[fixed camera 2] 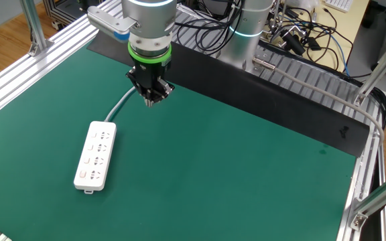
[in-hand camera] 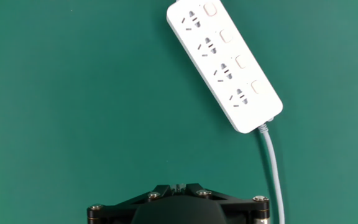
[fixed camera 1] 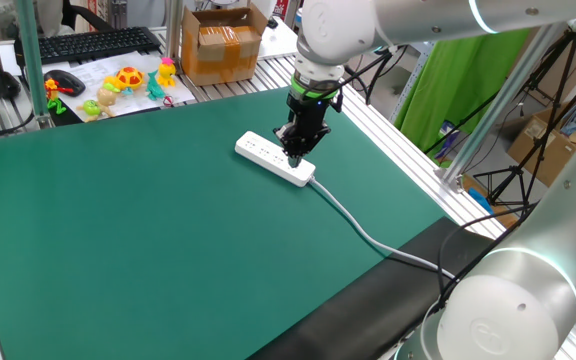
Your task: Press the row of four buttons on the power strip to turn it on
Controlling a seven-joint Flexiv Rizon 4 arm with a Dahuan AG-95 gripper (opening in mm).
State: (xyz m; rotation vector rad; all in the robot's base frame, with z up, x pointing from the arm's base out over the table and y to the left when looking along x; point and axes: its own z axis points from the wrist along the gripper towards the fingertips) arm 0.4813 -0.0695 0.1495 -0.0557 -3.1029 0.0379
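4 buttons (in-hand camera: 234,61) on your power strip (in-hand camera: 224,65), upper right of the hand view, look unpressed; gripper (fixed camera 2: 151,100) fully closed, holding nothing.

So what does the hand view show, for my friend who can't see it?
A white power strip lies slanted on a green table mat, with four sockets and four buttons in a row. Its grey cable runs down, and the gripper's black base fills the bottom edge.

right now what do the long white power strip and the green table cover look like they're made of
The long white power strip: likely hard moulded plastic, smooth with a slight sheen, rounded ends and crisp socket cut-outs. The green table cover: looks like a matte mat, maybe rubber or vinyl, flat, even in colour and without glare; its exact material can't be told.
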